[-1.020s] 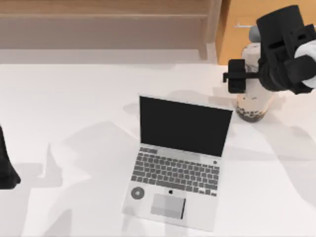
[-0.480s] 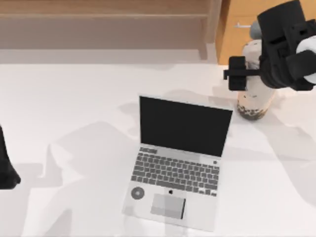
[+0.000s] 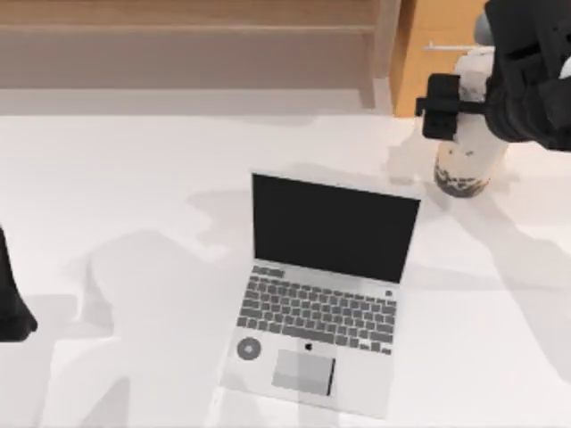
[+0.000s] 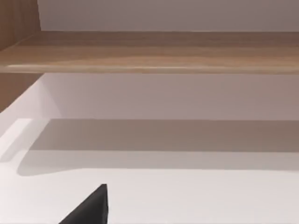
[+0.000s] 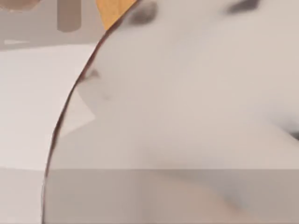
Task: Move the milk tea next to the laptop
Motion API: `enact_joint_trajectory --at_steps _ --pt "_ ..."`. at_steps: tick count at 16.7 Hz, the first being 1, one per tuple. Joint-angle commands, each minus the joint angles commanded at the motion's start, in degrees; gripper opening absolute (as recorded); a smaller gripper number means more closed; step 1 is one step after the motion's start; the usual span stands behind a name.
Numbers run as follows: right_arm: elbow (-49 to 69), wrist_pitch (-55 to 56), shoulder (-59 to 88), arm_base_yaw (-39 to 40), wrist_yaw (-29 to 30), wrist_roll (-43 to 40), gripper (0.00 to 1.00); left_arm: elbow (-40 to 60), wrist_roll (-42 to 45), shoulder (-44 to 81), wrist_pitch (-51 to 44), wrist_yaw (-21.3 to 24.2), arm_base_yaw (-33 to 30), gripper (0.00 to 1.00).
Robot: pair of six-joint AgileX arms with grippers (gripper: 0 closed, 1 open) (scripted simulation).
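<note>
The milk tea (image 3: 464, 169), a clear cup of beige drink with dark pearls at the bottom, hangs at the table's far right, just beyond the laptop's right screen corner. My right gripper (image 3: 473, 111) is shut on its upper part, one black finger (image 3: 442, 107) showing on the cup's left side. Very close in the right wrist view, the cup's pale surface (image 5: 187, 116) fills most of the picture. The open silver laptop (image 3: 321, 308) sits mid-table with a dark screen. My left arm (image 3: 13, 303) stays parked at the left edge.
A wooden shelf unit (image 3: 196, 53) runs along the back of the white table (image 3: 134, 196), with an orange panel (image 3: 437, 62) behind the cup. The shelf's wooden edge (image 4: 154, 51) also appears in the left wrist view.
My right gripper has carried the milk tea up and to the right, away from the laptop's screen corner. The left arm has stayed still.
</note>
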Motion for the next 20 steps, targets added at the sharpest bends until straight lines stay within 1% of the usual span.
enact_joint_trajectory --at_steps 3,10,15,20 --pt "-1.78 -2.44 -7.49 0.02 0.99 5.44 0.00 0.00 0.00 0.00 0.00 0.00 0.00 1.00" --pt "-6.29 -7.89 -21.97 1.36 2.47 12.85 0.00 0.00 0.00 0.00 0.00 0.00 0.00 1.00" --pt "-10.00 -10.51 -29.80 3.62 4.96 16.16 0.00 0.00 0.00 0.00 0.00 0.00 0.00 1.00" --pt "-14.32 -11.91 -34.34 8.64 8.49 16.93 0.00 0.00 0.00 0.00 0.00 0.00 0.00 1.00"
